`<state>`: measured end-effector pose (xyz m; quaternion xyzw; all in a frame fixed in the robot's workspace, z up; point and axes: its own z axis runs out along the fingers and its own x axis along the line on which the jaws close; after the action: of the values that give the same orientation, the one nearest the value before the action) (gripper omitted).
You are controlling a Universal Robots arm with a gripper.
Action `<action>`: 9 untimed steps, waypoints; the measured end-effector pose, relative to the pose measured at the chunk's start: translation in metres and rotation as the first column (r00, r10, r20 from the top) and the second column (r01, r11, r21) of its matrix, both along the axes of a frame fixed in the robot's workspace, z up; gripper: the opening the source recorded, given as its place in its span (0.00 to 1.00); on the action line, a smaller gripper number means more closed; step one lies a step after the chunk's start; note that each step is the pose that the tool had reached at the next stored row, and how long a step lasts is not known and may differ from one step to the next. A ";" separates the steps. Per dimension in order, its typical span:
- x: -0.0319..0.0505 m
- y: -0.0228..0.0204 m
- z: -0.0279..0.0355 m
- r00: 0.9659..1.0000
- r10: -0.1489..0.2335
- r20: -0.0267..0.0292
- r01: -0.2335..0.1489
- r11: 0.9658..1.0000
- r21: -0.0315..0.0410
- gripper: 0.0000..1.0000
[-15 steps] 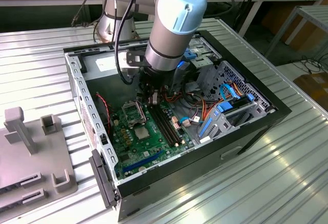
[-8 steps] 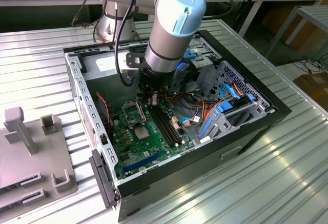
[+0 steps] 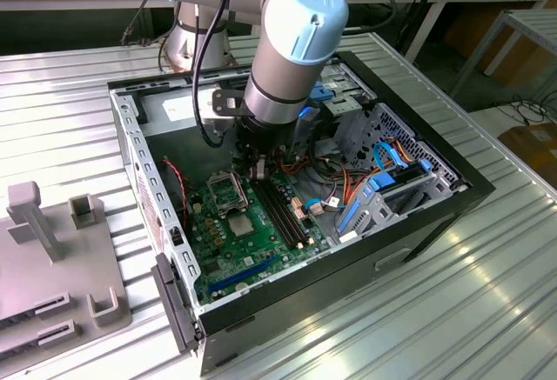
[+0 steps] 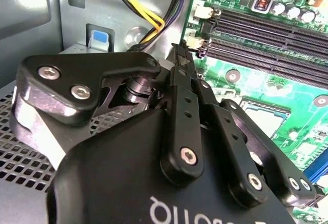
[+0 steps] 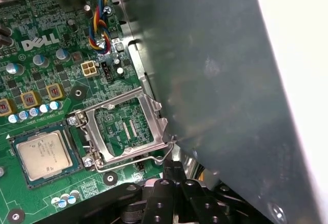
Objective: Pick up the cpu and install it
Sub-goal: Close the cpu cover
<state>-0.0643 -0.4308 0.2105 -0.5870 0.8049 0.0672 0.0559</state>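
The cpu (image 5: pixel 43 155) is a silvery square with a thin green rim. It lies flat in the socket on the green motherboard (image 5: pixel 46 80), beside the socket's open metal frame (image 5: pixel 125 129). In the exterior view the cpu (image 3: pixel 242 223) sits just nearer the camera than the open frame. My gripper (image 3: pixel 258 171) hangs inside the open computer case, above the board and just to the exterior view's right of the socket's open frame, apart from the cpu. Its black fingers (image 4: pixel 179 96) meet at the tips, shut with nothing between them. In the first wrist view the gripper (image 5: pixel 173 168) is close to the socket's lever.
Long black memory slots (image 3: pixel 283 215) run beside the socket. Bundled coloured cables (image 4: pixel 148 14) and a blue-trimmed drive cage (image 3: pixel 383 189) crowd the case. A grey case wall (image 5: pixel 220 80) stands close by. A grey fixture (image 3: pixel 52 250) sits on the ribbed metal table (image 3: pixel 435 310).
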 end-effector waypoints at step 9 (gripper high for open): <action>-0.0005 0.0000 0.0025 1.000 0.000 0.000 0.000 1.000 0.000 0.11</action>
<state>-0.0648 -0.4309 0.2130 -0.5870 0.8048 0.0673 0.0559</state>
